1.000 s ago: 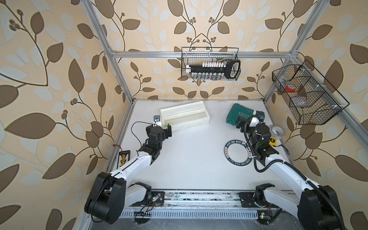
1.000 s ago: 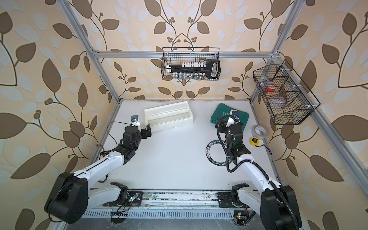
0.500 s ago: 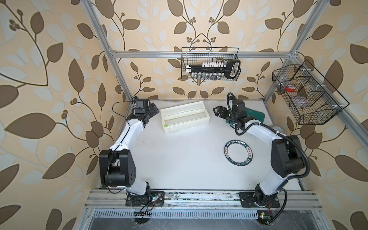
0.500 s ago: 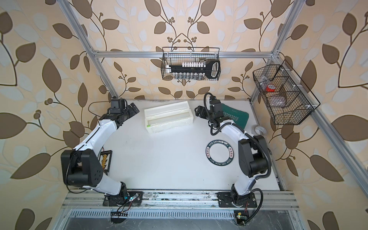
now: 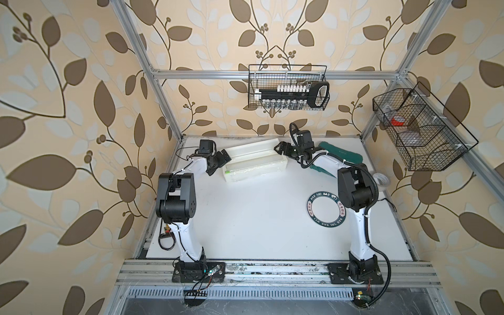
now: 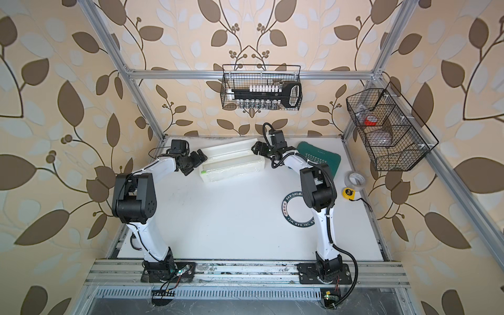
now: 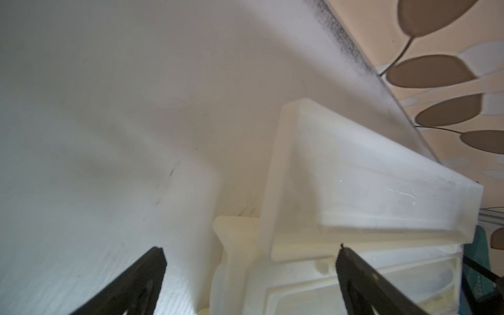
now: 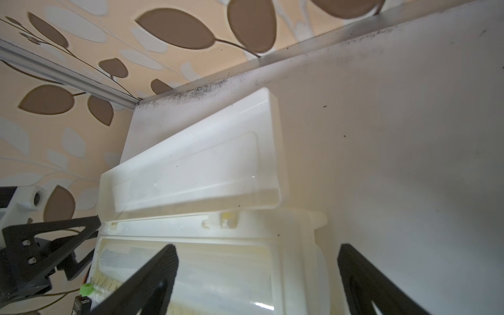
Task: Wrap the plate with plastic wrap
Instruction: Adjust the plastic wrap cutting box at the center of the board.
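In both top views the dispenser box point(image 5: 255, 161) lies toward the back of the bench point(image 5: 245, 223) with its lid point(image 5: 252, 146) thrown open. The left gripper point(image 5: 223, 159) sits at 1 end and the right gripper point(image 5: 281, 148) at the other. Both are spread wide and hold nothing. The plate point(image 5: 324, 224) lies bare, well apart from the box and near the right arm's elbow.

The left wrist view shows the left gripper point(image 7: 249, 248) with its jaws open on either side of the box's end, not pressing it.

The right wrist view shows the right gripper point(image 8: 259, 246) just as wide over the opposite end. The plastic wrap point(image 8: 207, 275) is inside the box, on its roll. The green tab point(image 8: 86, 289) sits at the far end beside the left gripper.

The step in hand looks like reaching for the film, and no wrapping has begun. The next move likely calls for 1 gripper to steady the box while the other pinches the film's free edge, which cannot be made out here.
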